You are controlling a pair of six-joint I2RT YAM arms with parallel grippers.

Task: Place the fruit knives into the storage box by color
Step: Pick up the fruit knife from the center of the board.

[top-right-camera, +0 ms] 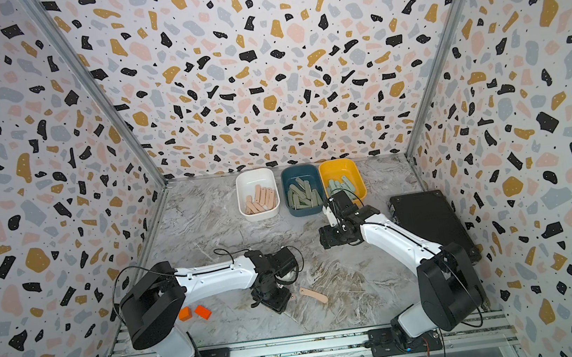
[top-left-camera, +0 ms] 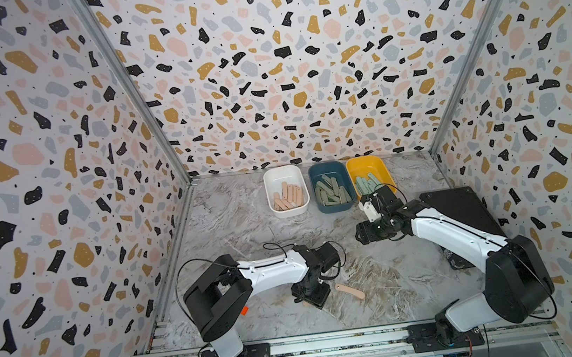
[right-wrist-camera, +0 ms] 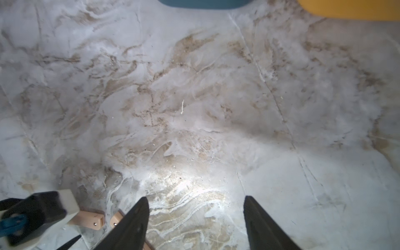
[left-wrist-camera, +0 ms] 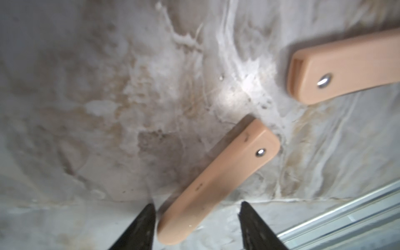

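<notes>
Two peach-pink fruit knives lie near the table's front. The first [left-wrist-camera: 216,179] lies between the fingers of my left gripper [left-wrist-camera: 198,206], which is low over the table [top-left-camera: 309,296]. One finger is beside it and a gap shows at the other, so the gripper is open. The second knife [top-left-camera: 350,291] [left-wrist-camera: 346,67] lies free just to its right. At the back, the white storage box [top-left-camera: 282,174] holds peach knives, the blue one [top-left-camera: 327,169] sage green, and the yellow one [top-left-camera: 366,168] mint teal. My right gripper [right-wrist-camera: 195,200] hangs open and empty in front of the blue and yellow boxes.
A flat black case [top-left-camera: 464,210] lies at the right side of the table. Two small orange blocks [top-right-camera: 184,313] [top-right-camera: 202,311] sit under the left arm. Metal rails [top-left-camera: 332,342] run along the front edge. Marble tabletop [top-left-camera: 246,228] stretches between the boxes and the arms.
</notes>
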